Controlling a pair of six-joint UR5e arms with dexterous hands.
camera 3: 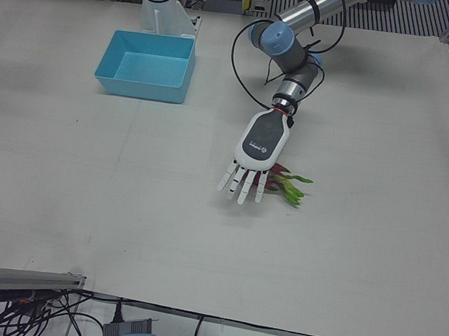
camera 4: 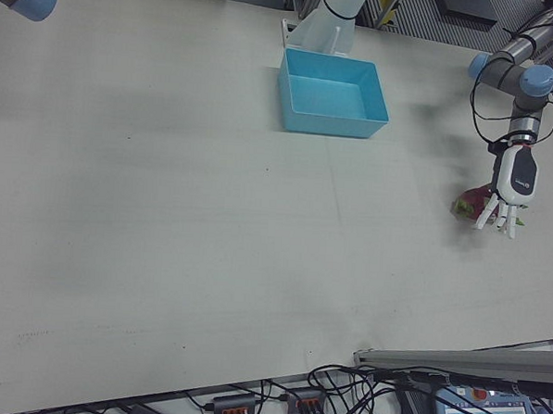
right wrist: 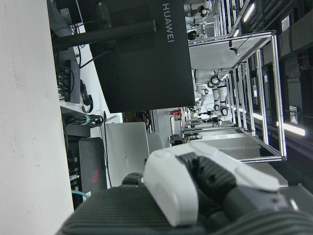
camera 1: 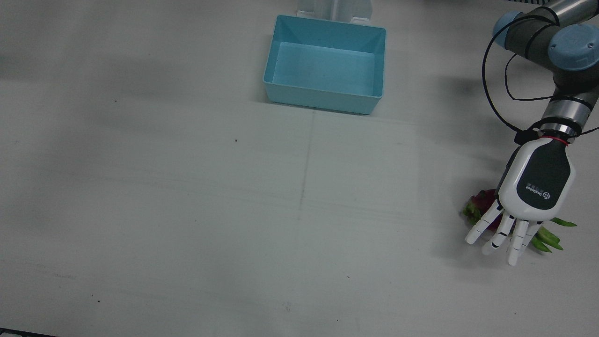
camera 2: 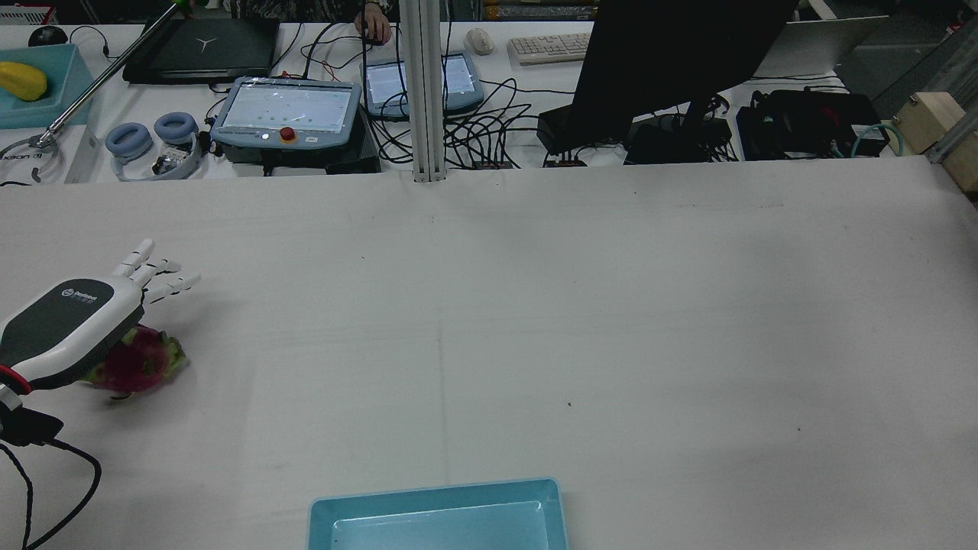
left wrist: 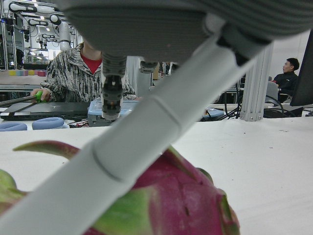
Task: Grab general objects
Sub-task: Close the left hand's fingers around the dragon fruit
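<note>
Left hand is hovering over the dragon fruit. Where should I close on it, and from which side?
Probably grip the round pink body of the dragon fruit, coming straight down from above, where the left hand is with fingers spread. The green leafy tips sticking out toward the right in the front view look thin and floppy, so avoid them.

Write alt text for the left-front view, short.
The robot's left hand, white with a dark grey back, hovers palm-down with fingers spread over a magenta dragon fruit with green scales on the white table. An empty light-blue rectangular plastic bin sits at the table's far side, well apart.
</note>
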